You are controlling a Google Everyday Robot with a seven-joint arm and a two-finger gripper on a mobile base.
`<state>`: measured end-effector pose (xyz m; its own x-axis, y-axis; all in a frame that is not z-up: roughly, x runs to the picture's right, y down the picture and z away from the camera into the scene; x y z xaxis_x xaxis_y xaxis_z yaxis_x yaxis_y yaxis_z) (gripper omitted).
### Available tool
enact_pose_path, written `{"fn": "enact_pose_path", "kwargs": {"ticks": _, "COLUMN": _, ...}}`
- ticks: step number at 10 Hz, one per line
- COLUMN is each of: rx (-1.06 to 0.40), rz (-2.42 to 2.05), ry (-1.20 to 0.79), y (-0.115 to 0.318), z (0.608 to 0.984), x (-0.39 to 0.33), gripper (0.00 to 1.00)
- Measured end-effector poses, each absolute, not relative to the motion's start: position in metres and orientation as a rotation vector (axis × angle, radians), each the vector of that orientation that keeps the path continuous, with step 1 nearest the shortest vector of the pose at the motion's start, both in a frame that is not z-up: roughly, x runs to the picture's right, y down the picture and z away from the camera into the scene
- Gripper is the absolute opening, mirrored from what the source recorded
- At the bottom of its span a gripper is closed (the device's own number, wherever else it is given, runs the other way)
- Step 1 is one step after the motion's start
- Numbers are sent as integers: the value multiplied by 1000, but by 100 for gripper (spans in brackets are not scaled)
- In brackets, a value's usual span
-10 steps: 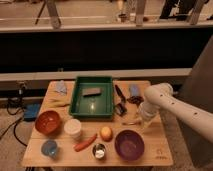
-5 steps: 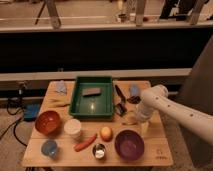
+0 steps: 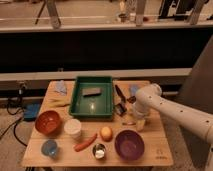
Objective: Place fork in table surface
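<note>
My gripper [image 3: 138, 123] hangs from the white arm and points down at the table surface [image 3: 150, 150], low over its right half, just behind the purple bowl [image 3: 129, 144]. A slim silvery piece that looks like the fork [image 3: 128, 123] shows at the gripper's left side, level with the tabletop. I cannot tell whether it is held or lying free. The black-handled dark utensil [image 3: 120, 93] lies farther back, right of the green tray [image 3: 80, 107].
The green tray holds a grey block [image 3: 91, 91]. On the table are an orange bowl [image 3: 48, 122], a white cup [image 3: 73, 128], a carrot [image 3: 85, 142], an orange ball [image 3: 106, 133], a blue cup [image 3: 49, 148], a metal tin [image 3: 99, 150] and a blue cloth [image 3: 61, 87].
The gripper has shifted slightly left, toward the middle of the table, staying low. The objects on the table have not moved.
</note>
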<state>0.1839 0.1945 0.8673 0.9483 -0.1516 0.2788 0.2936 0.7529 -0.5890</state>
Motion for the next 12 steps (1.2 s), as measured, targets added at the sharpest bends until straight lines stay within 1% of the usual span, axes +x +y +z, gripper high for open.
{"fn": "enact_pose_path", "kwargs": {"ticks": 2, "rx": -687, "rz": -221, "ry": -190, "y": 190, "z": 873, "x": 190, "gripper": 34}}
{"fn": "enact_pose_path", "kwargs": {"ticks": 3, "rx": -694, "rz": -207, "ry": -181, "y": 187, "z": 876, "x": 191, "gripper": 22}}
{"fn": "enact_pose_path", "kwargs": {"ticks": 5, "rx": -714, "rz": -190, "ry": -169, "y": 187, "z": 879, "x": 198, "gripper": 6}}
{"fn": "enact_pose_path", "kwargs": {"ticks": 6, "rx": -720, "rz": -186, "ry": -168, "y": 188, "z": 880, "x": 199, "gripper": 5}}
{"fn": "enact_pose_path", "kwargs": {"ticks": 8, "rx": -721, "rz": -186, "ry": -166, "y": 188, "z": 880, "x": 200, "gripper": 12}}
{"fn": "enact_pose_path", "kwargs": {"ticks": 12, "rx": -723, "rz": -185, "ry": -167, "y": 189, "z": 879, "x": 200, "gripper": 12}}
